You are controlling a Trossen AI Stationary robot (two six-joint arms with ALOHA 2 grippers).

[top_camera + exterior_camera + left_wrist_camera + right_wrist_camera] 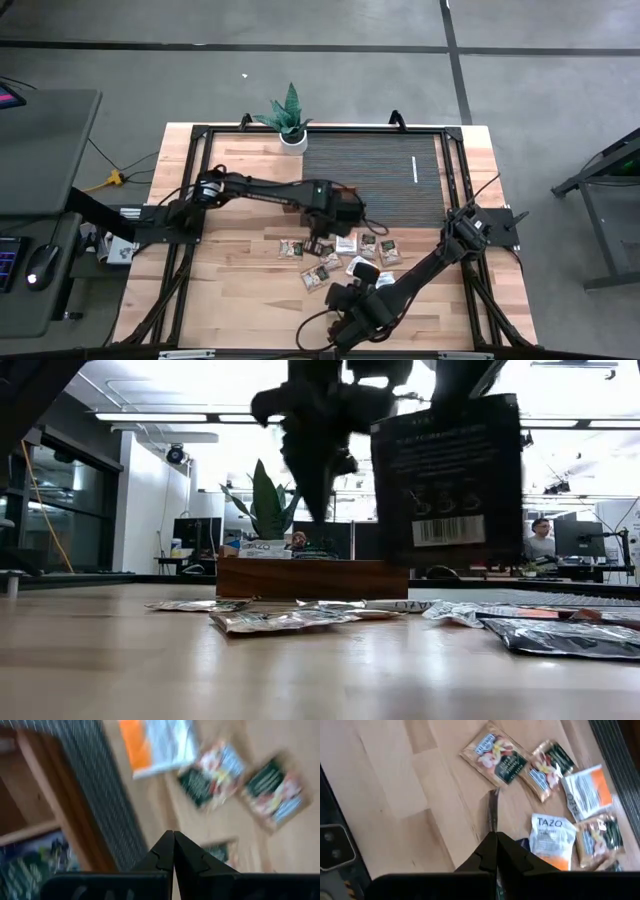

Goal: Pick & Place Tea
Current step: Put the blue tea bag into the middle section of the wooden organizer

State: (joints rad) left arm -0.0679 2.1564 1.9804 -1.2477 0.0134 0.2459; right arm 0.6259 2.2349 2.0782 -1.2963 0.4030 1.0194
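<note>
Several tea sachets (340, 258) lie flat on the wooden table, some white and orange (587, 790), some tan with a dark green label (494, 754). My right gripper (495, 836) hangs over the table's near middle, shut on one dark sachet (450, 480). My left gripper (173, 834) is shut with nothing between its fingers. It points down at the near edge of the brown wooden tray (310, 578), just beyond the scattered sachets (210, 777). My right gripper pinches the dark sachet by its upper edge (494, 826) between the two fingers, which slant down from above. The wrist view shows the sachet edge-on beyond the fingertips. It hangs below the fingers, clear of the table, its barcode face (448, 528) toward the near edge.
A dark ribbed mat (370, 175) covers the far middle of the table, and a potted plant (288, 118) stands at the far edge. A black frame (455, 160) borders the work area. Bare wood (240, 290) lies at the near left.
</note>
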